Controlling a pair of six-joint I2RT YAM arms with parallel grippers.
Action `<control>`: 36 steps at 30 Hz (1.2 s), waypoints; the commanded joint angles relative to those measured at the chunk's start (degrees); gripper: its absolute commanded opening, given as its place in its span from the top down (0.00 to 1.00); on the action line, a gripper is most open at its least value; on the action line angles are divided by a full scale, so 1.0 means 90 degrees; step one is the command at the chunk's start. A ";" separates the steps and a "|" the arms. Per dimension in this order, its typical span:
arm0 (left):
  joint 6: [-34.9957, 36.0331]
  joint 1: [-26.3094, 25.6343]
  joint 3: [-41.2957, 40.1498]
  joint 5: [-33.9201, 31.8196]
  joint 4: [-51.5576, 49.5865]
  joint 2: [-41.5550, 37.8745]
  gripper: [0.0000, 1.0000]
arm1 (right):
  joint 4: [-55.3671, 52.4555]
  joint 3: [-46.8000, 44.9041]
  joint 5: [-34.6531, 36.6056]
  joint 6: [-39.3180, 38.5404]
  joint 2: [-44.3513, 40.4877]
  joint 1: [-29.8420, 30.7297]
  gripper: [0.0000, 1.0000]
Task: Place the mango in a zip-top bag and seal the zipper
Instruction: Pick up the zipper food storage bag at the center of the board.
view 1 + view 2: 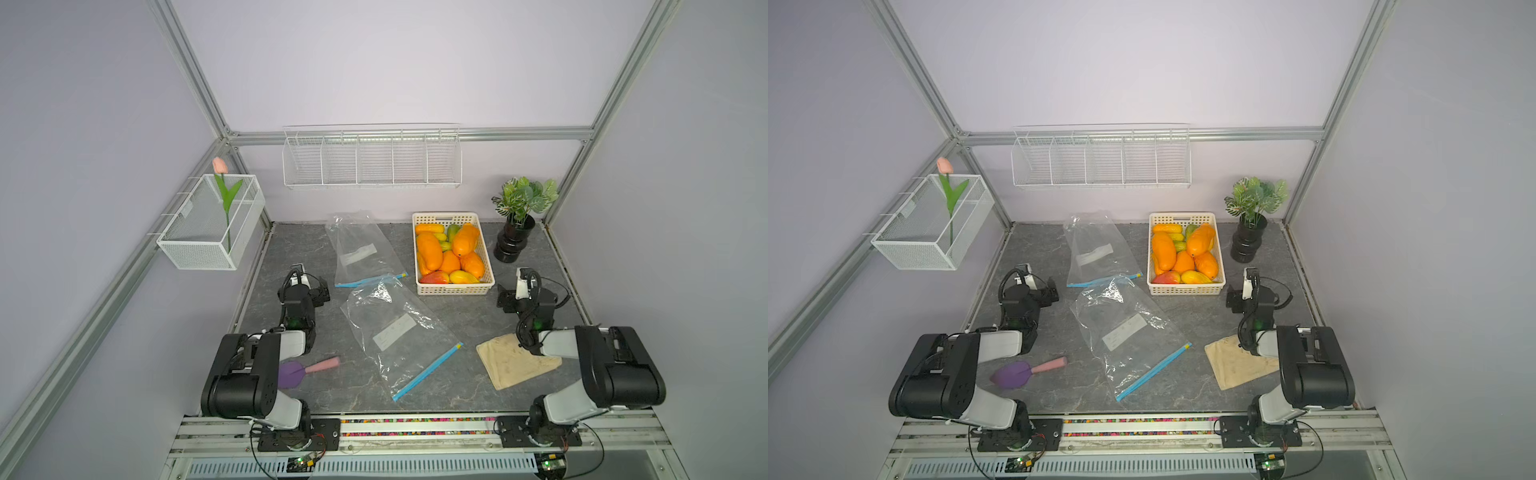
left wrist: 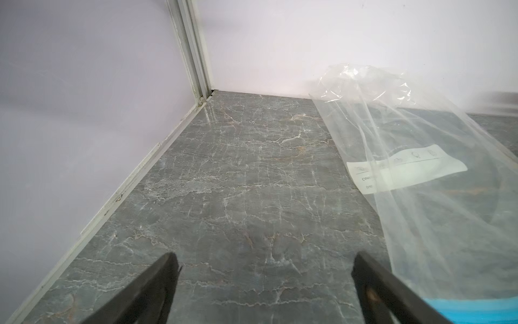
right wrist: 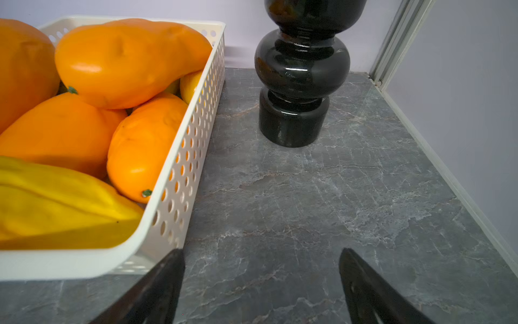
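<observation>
Left gripper (image 2: 263, 262): jaws spread wide, nothing held. Rear zip-top bag (image 2: 437, 196) lies just beside it, toward the right gripper (image 3: 260, 256). Right gripper: jaws spread, nothing held. Mangoes (image 3: 131, 61) heaped in basket (image 3: 179, 196) just beside it, on its left-gripper side.

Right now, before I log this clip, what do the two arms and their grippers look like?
Both arms, left arm and right arm, have bulky black joint housings joined by white-grey links, with black cables looping near the wrists and a small green light on each. The left gripper and right gripper have dark, tapering black fingers.
</observation>
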 commanded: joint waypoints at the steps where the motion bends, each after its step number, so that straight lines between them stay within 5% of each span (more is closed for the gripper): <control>1: 0.0015 0.0033 0.0086 0.0053 -0.0045 0.0067 0.01 | 0.0021 0.0077 -0.0048 -0.0007 -0.0020 -0.0013 0.11; 15: 0.0151 0.0018 -0.0052 -0.0055 -0.0041 -0.0332 0.01 | -0.0346 0.0192 0.0149 0.0007 -0.0268 0.0028 0.11; 20: -0.0260 -0.0172 0.1101 -0.0554 -0.2648 -0.1268 0.01 | -0.2571 0.0919 0.0481 0.0333 -0.1335 0.0045 0.11; 24: 0.0022 -0.0169 0.0435 -0.0085 -0.1160 -0.1357 0.01 | -0.1490 0.0393 0.0166 0.0044 -0.1584 0.0045 0.11; 27: -0.0252 -0.0190 0.0532 0.0032 -0.1751 -0.1834 0.01 | -0.2013 0.0457 0.0247 0.0363 -0.1860 0.0056 0.11; 30: -0.1065 -0.0491 0.1245 -0.0014 -0.3386 -0.2379 0.01 | -0.2933 0.0669 0.0179 0.1483 -0.2494 0.0029 0.11; 32: -0.3341 -0.0444 0.1817 -0.0334 -0.4911 -0.2639 0.01 | -0.4082 0.0750 0.1079 0.3256 -0.3103 -0.0154 0.11; 34: -0.5338 -0.0293 0.1976 -0.0927 -0.6393 -0.2783 0.01 | -0.4189 0.0685 0.0123 0.2865 -0.3537 -0.0424 0.11; 36: -0.4401 -0.0264 0.1853 0.0244 -0.5958 -0.2953 0.02 | -0.5090 0.0993 -0.0196 0.2744 -0.3928 -0.0416 0.11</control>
